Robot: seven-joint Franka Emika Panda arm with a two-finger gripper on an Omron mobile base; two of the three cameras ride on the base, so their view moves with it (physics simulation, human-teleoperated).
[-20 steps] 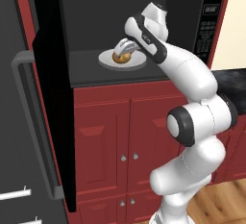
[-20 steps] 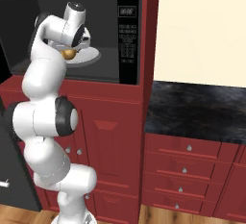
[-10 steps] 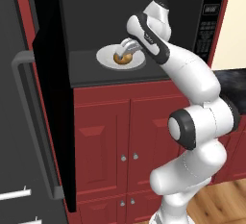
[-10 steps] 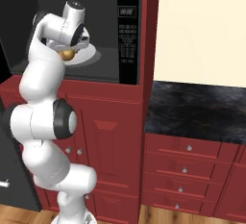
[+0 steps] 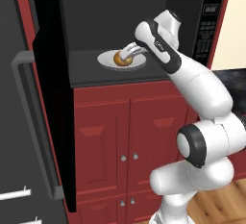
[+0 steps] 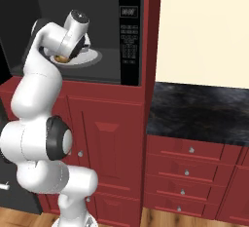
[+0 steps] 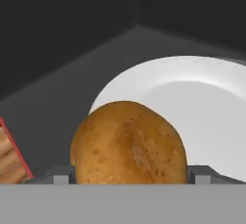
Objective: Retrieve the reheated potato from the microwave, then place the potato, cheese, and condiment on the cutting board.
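Note:
The black microwave stands open in the red cabinetry. Its door is swung out to the left. Inside lies a white plate. My gripper reaches into the cavity and is shut on the golden-brown potato, one fingertip against each side. The potato sits over the plate's near left edge; whether it touches the plate I cannot tell. The cheese, the cutting board and the condiment are out of view.
The door's long grey handle sticks out at the left. Red cabinet doors fill the space below the microwave. A black stone counter over red drawers lies to the right.
The potato has shifted slightly toward the front of the cavity with the gripper, and the hand has rolled a little. The plate has settled flat.

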